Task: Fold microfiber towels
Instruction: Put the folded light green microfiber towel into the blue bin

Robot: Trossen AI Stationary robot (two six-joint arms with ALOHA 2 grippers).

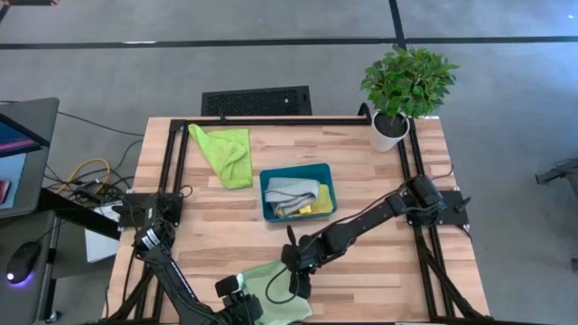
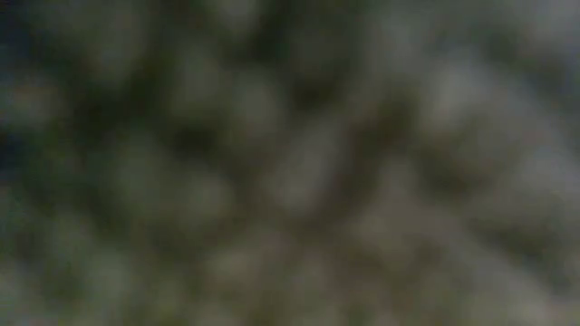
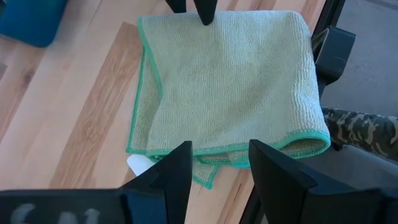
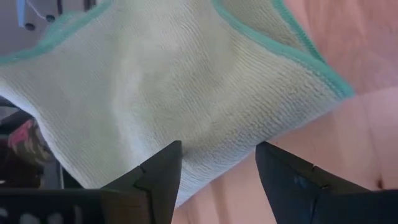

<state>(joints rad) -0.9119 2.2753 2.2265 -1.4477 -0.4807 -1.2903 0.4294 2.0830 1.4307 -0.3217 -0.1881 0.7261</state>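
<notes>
Bench (image 1: pixel 361 181): pale wood top in a black frame, seen from above.

Pale sage green towel (image 1: pixel 275 291) lies at the near edge of the bench, centre-left, folded over on itself with a darker green hem. In the left wrist view the same towel (image 3: pixel 230 87) shows a rounded fold along one side and at least two layers at the hemmed edge; a small white scrap peeks out from under one corner.

Left pincer (image 3: pixel 217 171): at the near edge of the towel, fingers apart, with the hem showing in the gap between them. Nothing gripped as far as can be seen.

Right pincer (image 4: pixel 217 171): low over the far side of the same towel (image 4: pixel 174 93), fingers spread wide, cloth filling the view beyond them. Whether the tips touch the cloth cannot be told. In the overhead view this pincer (image 1: pixel 296 275) sits at the towel's far right corner, the arm reaching in from the right side of the bench.

Lime green towel (image 1: pixel 226 153): loosely bunched, far left part of the bench, well apart from both arms.

Teal tray (image 1: pixel 327 171): mid-bench, holding a light grey towel (image 1: pixel 291 192) with a yellow towel (image 1: pixel 305 209) beside it.

Potted plant (image 1: pixel 406 86): far right corner.

Low view: fully blurred, nothing readable.
</notes>
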